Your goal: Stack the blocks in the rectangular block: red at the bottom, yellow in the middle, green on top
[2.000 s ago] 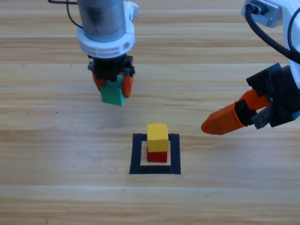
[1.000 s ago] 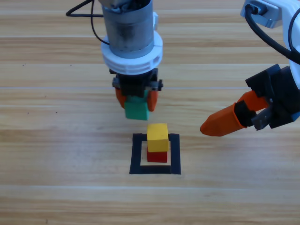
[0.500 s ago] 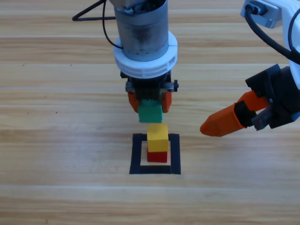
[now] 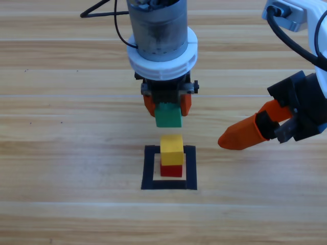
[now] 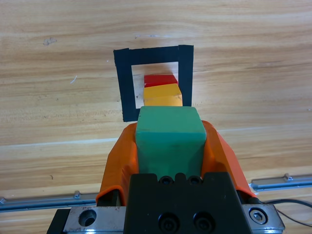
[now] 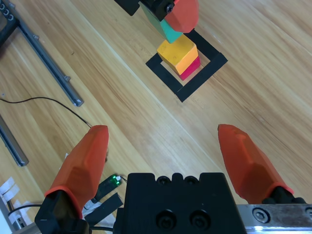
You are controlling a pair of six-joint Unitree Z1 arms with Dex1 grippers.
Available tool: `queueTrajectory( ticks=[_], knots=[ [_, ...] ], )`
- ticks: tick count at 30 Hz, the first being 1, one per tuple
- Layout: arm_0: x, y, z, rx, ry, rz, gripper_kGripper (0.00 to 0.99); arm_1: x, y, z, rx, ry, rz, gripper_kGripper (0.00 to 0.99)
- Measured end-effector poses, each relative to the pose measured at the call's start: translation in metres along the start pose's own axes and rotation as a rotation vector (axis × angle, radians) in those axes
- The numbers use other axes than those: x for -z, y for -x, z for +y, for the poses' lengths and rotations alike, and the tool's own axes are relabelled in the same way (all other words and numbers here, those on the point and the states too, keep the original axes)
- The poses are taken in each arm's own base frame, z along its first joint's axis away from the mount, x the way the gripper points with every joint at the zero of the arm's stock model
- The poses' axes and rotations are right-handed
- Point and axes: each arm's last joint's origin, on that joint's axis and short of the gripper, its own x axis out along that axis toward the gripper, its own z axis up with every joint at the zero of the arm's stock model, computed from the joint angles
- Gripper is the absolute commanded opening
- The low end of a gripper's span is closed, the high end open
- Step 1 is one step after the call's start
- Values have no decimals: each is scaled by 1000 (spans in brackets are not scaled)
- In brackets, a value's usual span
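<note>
L gripper (image 4: 167,106) sits at picture centre in the high view, pointing down, fingers clenched on 2 opposite sides of the teal-green cube (image 4: 168,116), which hangs clear of the tabletop (image 4: 61,153). Below it in that view, w/ a strip of bare wood showing between, the yellow cube (image 4: 171,145) rests on the red cube (image 4: 171,170), both inside the black tape square (image 4: 148,168), toward its back edge. So 2 of 3 tiers look done; green is the last.

Key relation: the stack lies just ahead of the L fingers, not yet under them. In the L wrist view the green cube's front edge meets the near edge of the yellow one, red behind it, all on approx 1 line, so no obvious sideways offset. My read: the move needs a short advance over the stack, then a straight descent. Cubes have no long axis; green's faces look roughly square to yellow's.

R gripper (image 4: 245,133) waits to the right of the square, fingers released and spread wide, holding nothing. L is nearer and loaded.

No brands, labels or legible writing on anything.
</note>
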Motion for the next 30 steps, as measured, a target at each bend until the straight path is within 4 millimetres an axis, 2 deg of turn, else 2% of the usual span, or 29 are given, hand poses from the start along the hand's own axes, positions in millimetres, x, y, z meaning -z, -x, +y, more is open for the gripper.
queueTrajectory(
  ticks=[17,30],
  knots=[
    [3,-21,-11,-36,-20,21,0,0,0,1,-28,4,6,989],
    [9,-22,-15,-36,18,23,0,1,0,1,-31,4,9,989]
  ],
)
